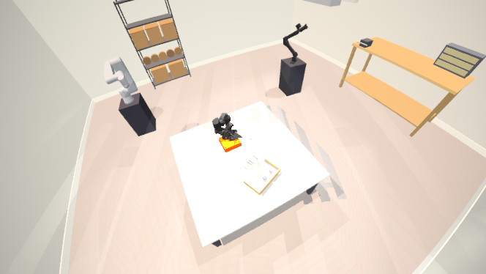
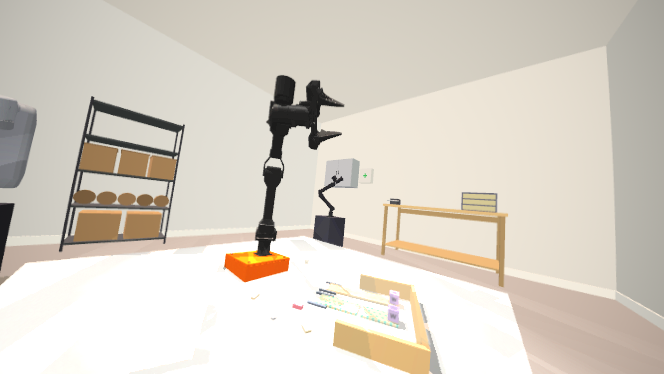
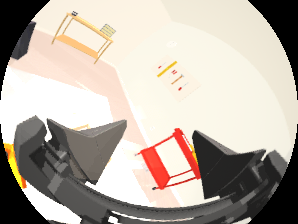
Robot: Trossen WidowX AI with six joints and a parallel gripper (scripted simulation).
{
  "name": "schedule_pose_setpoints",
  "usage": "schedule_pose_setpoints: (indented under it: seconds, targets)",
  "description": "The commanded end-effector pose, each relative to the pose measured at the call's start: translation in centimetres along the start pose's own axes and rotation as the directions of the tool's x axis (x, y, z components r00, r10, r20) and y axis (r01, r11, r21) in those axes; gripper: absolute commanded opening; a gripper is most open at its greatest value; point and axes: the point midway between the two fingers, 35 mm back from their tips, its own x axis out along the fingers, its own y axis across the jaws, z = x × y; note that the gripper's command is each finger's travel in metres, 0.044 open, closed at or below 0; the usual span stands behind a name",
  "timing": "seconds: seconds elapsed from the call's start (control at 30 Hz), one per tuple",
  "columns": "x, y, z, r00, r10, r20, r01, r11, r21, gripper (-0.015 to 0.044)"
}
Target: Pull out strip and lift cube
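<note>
My gripper (image 2: 342, 119) (image 3: 160, 142) is open and empty, high above the table and well away from the tray. Two small lilac cubes stand in the shallow wooden tray: one cube (image 2: 394, 297) (image 1: 271, 171) farther back, the other cube (image 2: 393, 314) (image 1: 264, 178) nearer. Each shows a dark mark like a W in the exterior view. Thin speckled strips (image 2: 367, 313) and a plain tan strip (image 2: 361, 296) run from the tray's open side toward the cubes. Which strip is in one piece, and which cube it carries, I cannot tell.
The tray has raised walls (image 2: 382, 345) (image 1: 252, 187). Dark thin bars (image 2: 317, 304) lie at the strips' near ends. A small red block (image 2: 298, 306) and pale bits (image 2: 306, 328) (image 2: 255, 296) lie on the white table (image 1: 205, 205). The arm stands on an orange base (image 2: 257, 267) (image 1: 230, 144).
</note>
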Motion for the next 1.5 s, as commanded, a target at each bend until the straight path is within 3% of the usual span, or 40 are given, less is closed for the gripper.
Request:
schedule_pose_setpoints:
  seconds: [0.0,0.23,0.57,1.1,1.47]
  targets:
    - [0.1,0.1,0.0,1.000,-0.001,-0.003,0.001,1.000,0.006,0.0400]
    - [2.8,4.7,-2.1,0.991,-0.020,-0.129,0.051,0.970,0.239,0.0400]
    - [4.4,14.8,-6.2,0.935,-0.002,-0.355,0.195,0.838,0.510,0.0400]
    - [-0.5,33.2,-14.4,0.729,0.052,-0.683,0.512,0.620,0.594,0.0400]
    - [-0.8,33.9,-14.7,0.720,0.052,-0.692,0.525,0.611,0.592,0.0400]
